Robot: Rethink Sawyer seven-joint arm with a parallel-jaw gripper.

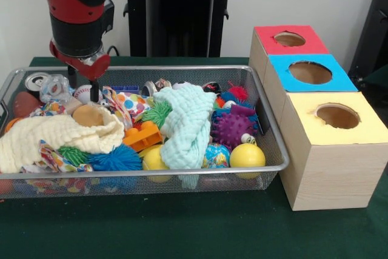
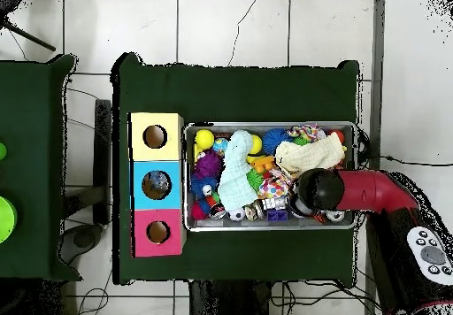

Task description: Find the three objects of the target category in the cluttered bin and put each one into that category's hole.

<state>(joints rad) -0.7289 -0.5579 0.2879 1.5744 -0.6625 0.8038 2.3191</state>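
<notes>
While the red and black arm (image 1: 76, 10) hangs over the far left corner of the wire bin (image 1: 139, 177), its pincer (image 1: 83, 86) reaches down among the clutter there, beside a small white baseball (image 1: 83, 93) and a tin can (image 1: 36, 80). Two dark fingers (image 1: 94, 89) show below the red wrist, a gap between them, and they are standing wide open, not gripping anything.

Which category is wanted is not plain from what I see. The bin holds a cream cloth (image 1: 57, 137) on the left, a pale mint cloth (image 1: 189, 122) draped down the middle, a polka-dot fabric (image 1: 128, 104), an orange plastic block (image 1: 143, 136), a blue spiky ball (image 1: 115, 159), a purple spiky ball (image 1: 233, 127), a green spiky ball (image 1: 159, 113) and two yellow balls (image 1: 247, 155) against the near wall.

To the right of the bin, on the green counter (image 1: 182, 222), stand three wooden boxes in a row, each with a round hole on top: a yellow-topped box (image 1: 332, 116) nearest, a blue-topped box (image 1: 309, 72) in the middle, a red-topped box (image 1: 289, 39) farthest. From overhead, the boxes (image 2: 157, 184) sit just beside the bin's short end.
</notes>
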